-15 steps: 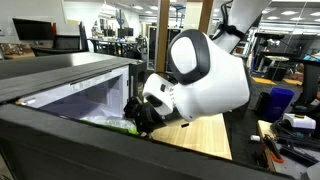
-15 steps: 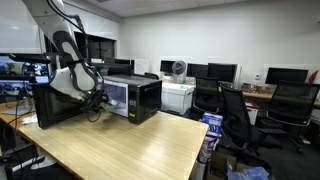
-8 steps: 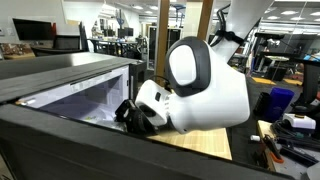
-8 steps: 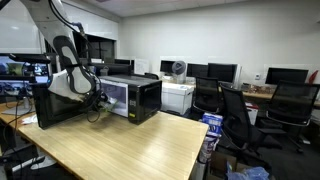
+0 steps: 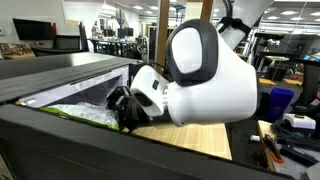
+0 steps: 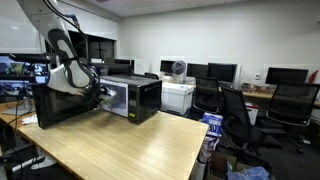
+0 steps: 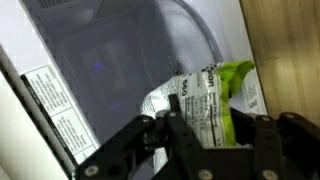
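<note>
1. Since the earlier frames, the arm had swung toward the left of an exterior view. It carried the gripper [image 5: 122, 106] deeper into the open microwave [image 5: 70, 82], and more of the bag [image 5: 85, 115] showed at lower left.
2. In the wrist view, the gripper's two black fingers [image 7: 172, 135] rose from the bottom edge. The jaws looked clamped on the green-and-white bag between them.
3. The bag sat crumpled just above the microwave's pale floor, at lower centre of the wrist view, with its green part toward the right.
4. In an exterior view, the microwave stood at the left on a wooden table [image 6: 130, 145]. Its dark door [image 6: 58, 108] hung open, and the gripper reached in behind it.
</note>
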You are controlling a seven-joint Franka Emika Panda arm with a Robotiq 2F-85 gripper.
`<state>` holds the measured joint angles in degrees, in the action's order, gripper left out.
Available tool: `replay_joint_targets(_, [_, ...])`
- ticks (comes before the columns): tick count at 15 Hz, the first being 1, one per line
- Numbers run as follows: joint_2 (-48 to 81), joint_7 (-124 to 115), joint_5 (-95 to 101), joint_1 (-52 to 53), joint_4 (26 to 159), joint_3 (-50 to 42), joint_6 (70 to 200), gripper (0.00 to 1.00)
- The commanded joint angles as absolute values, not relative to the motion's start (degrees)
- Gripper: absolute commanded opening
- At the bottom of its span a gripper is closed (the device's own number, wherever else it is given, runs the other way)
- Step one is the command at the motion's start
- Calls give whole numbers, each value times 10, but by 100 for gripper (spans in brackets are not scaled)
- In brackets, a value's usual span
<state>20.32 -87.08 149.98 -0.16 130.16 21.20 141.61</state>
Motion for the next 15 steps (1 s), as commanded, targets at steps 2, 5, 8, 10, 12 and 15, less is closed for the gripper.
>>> replay_joint_targets(2, [193, -868, 1497, 31, 1326, 189, 1340, 8])
replay_joint_targets(5, [211, -865, 1498, 44, 1326, 172, 1281, 8])
replay_joint_targets(8, [230, -863, 1500, 48, 1319, 158, 1240, 8])
replay_joint_targets(10, [236, -881, 1500, 96, 1314, 101, 1228, 8])
replay_joint_targets(12, [248, -889, 1500, 134, 1305, 53, 1218, 8])
replay_joint_targets(15, [271, -919, 1500, 194, 1287, -15, 1212, 8])
